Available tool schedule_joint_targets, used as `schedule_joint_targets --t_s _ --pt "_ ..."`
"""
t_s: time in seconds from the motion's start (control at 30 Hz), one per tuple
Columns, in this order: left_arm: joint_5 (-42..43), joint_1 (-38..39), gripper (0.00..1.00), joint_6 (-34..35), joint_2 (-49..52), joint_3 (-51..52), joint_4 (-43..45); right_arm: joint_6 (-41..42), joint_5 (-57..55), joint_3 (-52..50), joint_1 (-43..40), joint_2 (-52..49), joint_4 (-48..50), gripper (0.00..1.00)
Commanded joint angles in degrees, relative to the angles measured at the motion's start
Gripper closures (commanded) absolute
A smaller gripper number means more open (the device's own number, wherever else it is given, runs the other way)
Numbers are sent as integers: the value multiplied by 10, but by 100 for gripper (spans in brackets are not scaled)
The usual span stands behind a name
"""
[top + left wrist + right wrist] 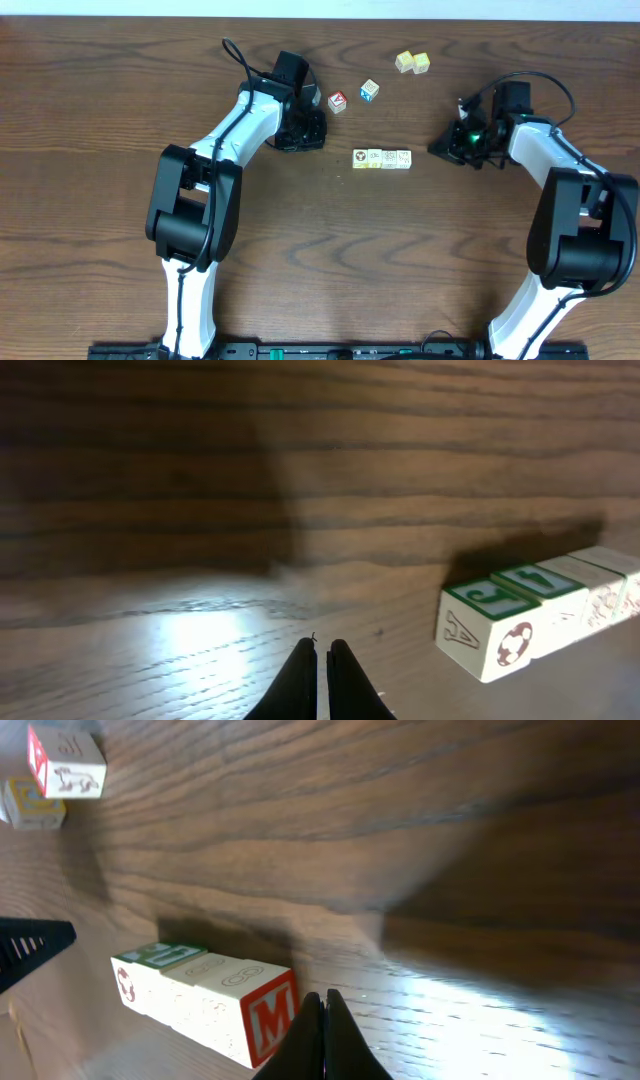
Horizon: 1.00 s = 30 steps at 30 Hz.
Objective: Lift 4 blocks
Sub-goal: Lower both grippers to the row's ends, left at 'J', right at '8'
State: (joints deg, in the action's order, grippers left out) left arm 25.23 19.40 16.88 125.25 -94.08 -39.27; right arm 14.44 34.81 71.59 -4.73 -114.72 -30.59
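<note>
Cream cube blocks [382,158] in a touching row, grained wooden table [100,100]

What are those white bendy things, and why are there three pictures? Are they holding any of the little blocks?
Those are two robot arms bolted to a wooden table. The big picture looks down from a camera above the table. The other two come from small cameras on each arm's wrist, so you see the tips of its own claw at the bottom.

In the middle lies a row of four cream blocks pushed side by side. Farther back sit a red-faced block, a blue-faced block and two yellow blocks.

The left claw is pinched shut, low by one end of the row. The right claw is shut too, close to the other end, where a block shows a red letter M. Neither claw holds anything, and all the blocks lie on the table.
</note>
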Motion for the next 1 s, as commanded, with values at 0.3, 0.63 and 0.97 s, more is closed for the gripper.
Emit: schedule_joint_targets --t_s 0.3,0.63,0.97 --pt "-19 27 93 21 -1 1 3 -16 -2 -4 34 -8 -13 99" --pt "-19 48 92 21 -1 1 0 -16 -3 -10 42 -8 -24 99" --pt "-19 57 92 21 -1 2 -1 -16 -22 -12 48 -8 -22 99"
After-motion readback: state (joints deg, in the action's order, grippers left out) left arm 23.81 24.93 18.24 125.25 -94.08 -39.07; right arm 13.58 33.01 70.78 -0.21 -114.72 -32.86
